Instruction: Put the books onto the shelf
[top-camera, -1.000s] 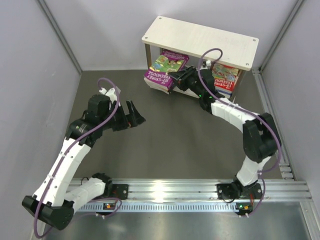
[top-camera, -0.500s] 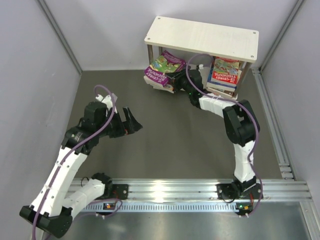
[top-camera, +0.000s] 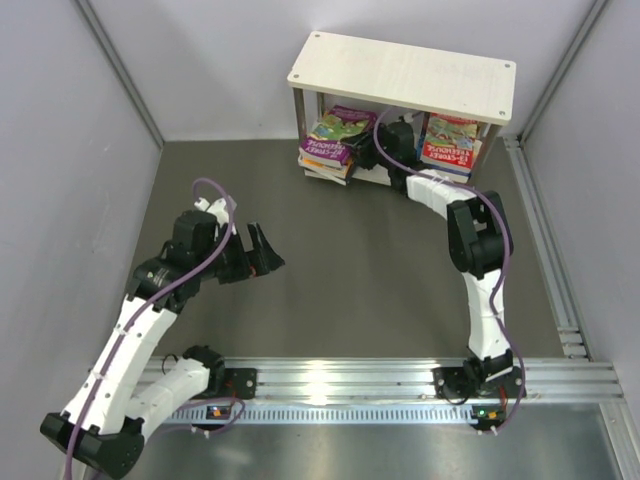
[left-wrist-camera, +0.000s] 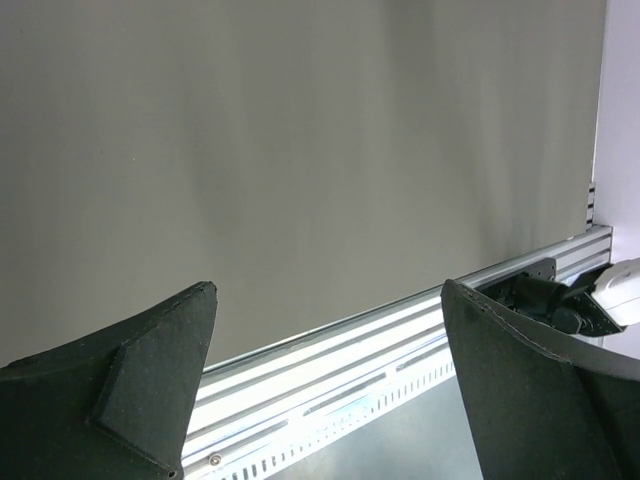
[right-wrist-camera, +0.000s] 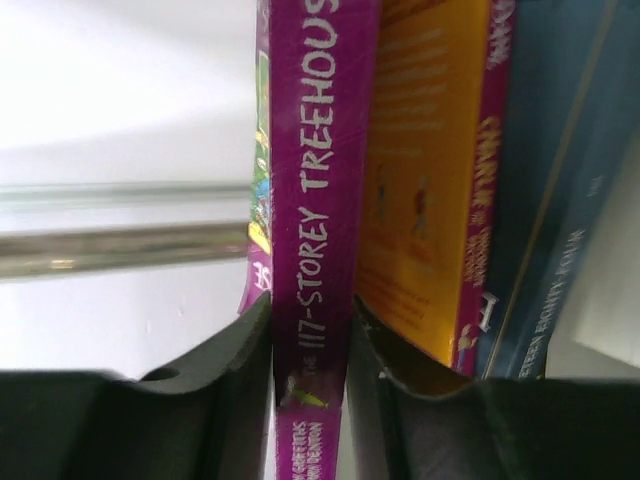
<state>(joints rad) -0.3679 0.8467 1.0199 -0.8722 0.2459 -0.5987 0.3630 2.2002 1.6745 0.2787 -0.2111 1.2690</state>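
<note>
The right gripper (right-wrist-camera: 310, 322) clamps the purple book (right-wrist-camera: 320, 150) across its spine, at the left of the lower tier of the shelf (top-camera: 400, 70). The left gripper (left-wrist-camera: 327, 292) hangs open, well apart. Thick, fairly weighty and slick-covered, the book likely bends unless pinched near its stiff spine.

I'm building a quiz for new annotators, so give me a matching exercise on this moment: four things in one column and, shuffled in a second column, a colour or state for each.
Column one
1. left gripper
2. right gripper
3. 117-Storey Treehouse book
4. shelf top board

Column two
A. purple spine with pale lettering
B. pale wood grain
C. wide open, holding nothing
D. closed on a book's spine

Pairs: 1-C, 2-D, 3-A, 4-B
</note>
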